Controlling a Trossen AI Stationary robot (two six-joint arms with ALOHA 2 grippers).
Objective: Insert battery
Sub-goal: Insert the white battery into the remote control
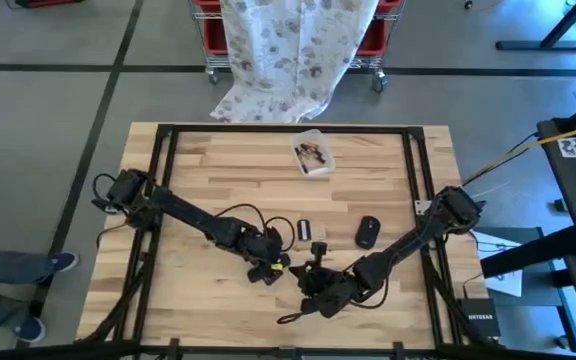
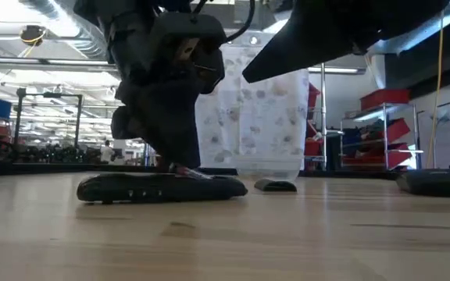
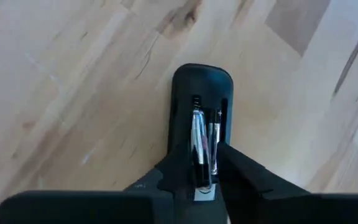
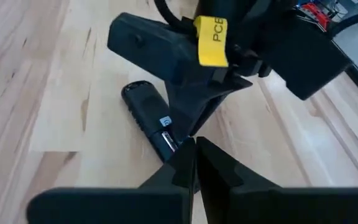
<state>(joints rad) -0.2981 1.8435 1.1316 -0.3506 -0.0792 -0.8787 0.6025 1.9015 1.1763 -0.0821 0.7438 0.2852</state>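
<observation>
We see a clear plastic tub (image 1: 312,153) at about twelve o'clock on the wooden table (image 1: 208,165); it holds some small dark items that we cannot make out. The black oblong remote control (image 3: 199,106) lies flat on the table near six o'clock, with its battery compartment open upward. Inside this compartment lie silver cylindrical batteries (image 3: 197,140), side by side along its length; their exact number is hard to tell. The left gripper (image 3: 207,177) stands over the near end of the remote, its fingers close together and pinching the end of one battery. The right gripper (image 4: 194,152) meets it from about five o'clock, fingers pressed together, tip at the remote's edge. A black computer mouse (image 1: 367,232) and a small black battery cover (image 1: 304,230) lie just beyond, toward three o'clock. In the low view the grippers leave most of the remote in sight.
</observation>
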